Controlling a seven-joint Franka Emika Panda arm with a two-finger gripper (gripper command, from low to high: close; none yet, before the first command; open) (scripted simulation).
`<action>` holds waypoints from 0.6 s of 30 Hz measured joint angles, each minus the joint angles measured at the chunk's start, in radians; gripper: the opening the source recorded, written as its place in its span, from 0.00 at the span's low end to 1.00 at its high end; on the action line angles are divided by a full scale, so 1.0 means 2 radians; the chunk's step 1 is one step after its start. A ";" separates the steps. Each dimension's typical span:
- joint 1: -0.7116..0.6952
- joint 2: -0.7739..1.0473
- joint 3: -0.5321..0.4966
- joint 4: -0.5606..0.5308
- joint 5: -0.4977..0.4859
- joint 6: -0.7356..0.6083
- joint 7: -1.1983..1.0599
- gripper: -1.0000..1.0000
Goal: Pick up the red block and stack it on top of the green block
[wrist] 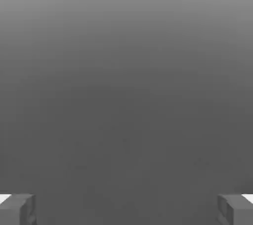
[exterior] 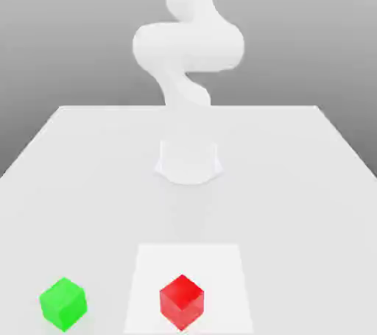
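Red block [exterior: 182,302] and green block [exterior: 63,304] seen unstacked; gripper [wrist: 126,210] with jaws apart.
Red block rested on a bright white square patch [exterior: 188,261] of the pale table [exterior: 294,216]; green block placed on the table, off the patch, toward the exterior view's left. White arm [exterior: 188,46] seen behind both blocks. Nothing held between the jaws in the hand view.

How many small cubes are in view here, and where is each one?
2. The small smooth bright red cube sits on the white square; the small smooth bright green cube sits on the pale tabletop, nearer the exterior view's left.
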 joint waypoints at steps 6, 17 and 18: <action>-0.048 0.112 0.043 -0.025 -0.028 0.043 0.105 0.50; -0.091 0.313 0.073 -0.069 -0.070 0.121 0.287 0.50; -0.092 0.330 0.073 -0.073 -0.070 0.129 0.301 0.50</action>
